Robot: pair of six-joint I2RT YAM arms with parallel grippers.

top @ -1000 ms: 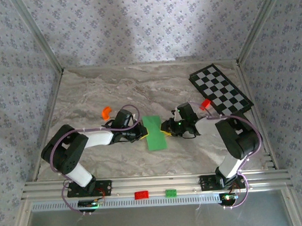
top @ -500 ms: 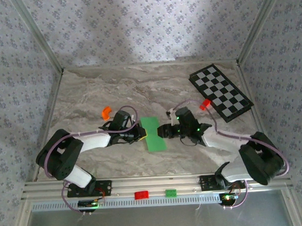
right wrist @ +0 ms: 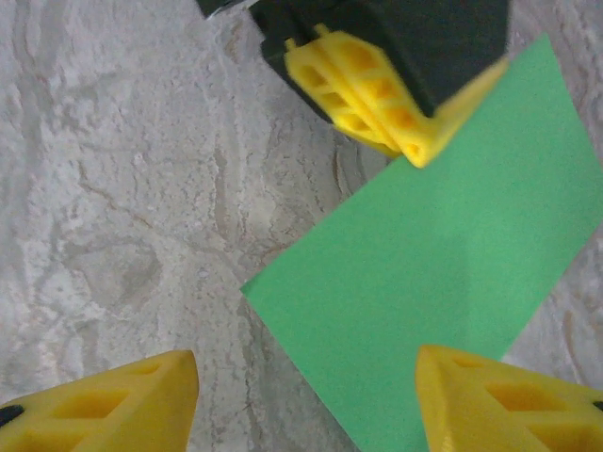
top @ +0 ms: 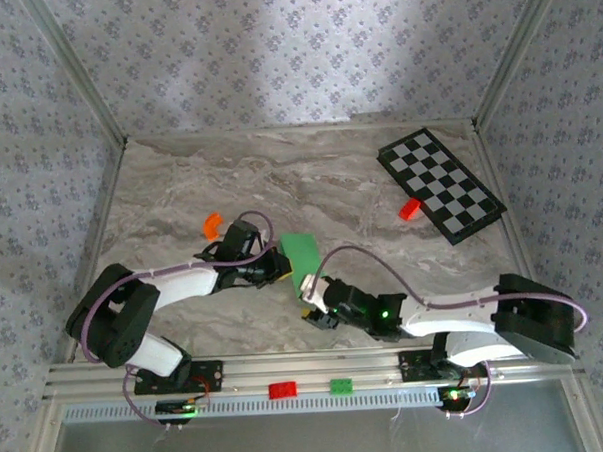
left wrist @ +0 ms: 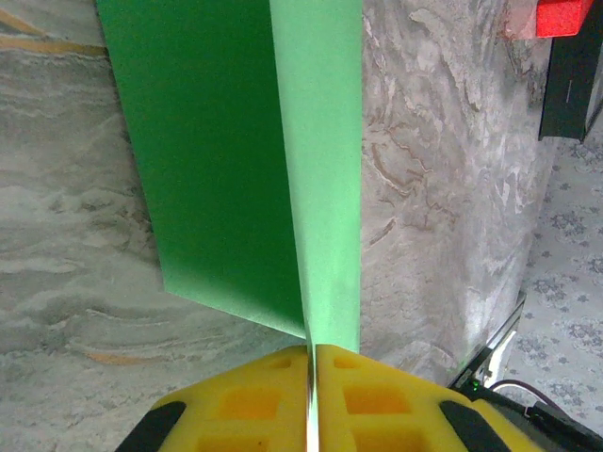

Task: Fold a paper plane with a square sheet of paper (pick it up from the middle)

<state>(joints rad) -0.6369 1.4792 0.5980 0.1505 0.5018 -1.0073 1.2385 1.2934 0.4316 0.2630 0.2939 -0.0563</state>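
The square sheet of paper [top: 303, 256], bright green, lies folded into a long rectangle on the marble table. My left gripper [top: 280, 268] is at the sheet's left edge. In the left wrist view its yellow fingers [left wrist: 377, 395] are shut on a raised flap of the paper [left wrist: 217, 169]. My right gripper [top: 315, 311] hovers at the sheet's near end, open. The right wrist view shows its fingertips [right wrist: 104, 405] spread wide above a corner of the paper [right wrist: 443, 282], holding nothing, with the left gripper's fingers [right wrist: 377, 85] beyond.
A checkered board [top: 442, 184] lies at the back right with a red brick [top: 409, 209] beside it. An orange piece [top: 212, 226] sits just beyond the left arm. A red brick [top: 283, 390] and a green brick [top: 341, 386] rest on the front rail.
The right arm has swung from the paper's right side round to its near end, stretching low across the table, and its jaws have opened wider. The left gripper keeps its hold.
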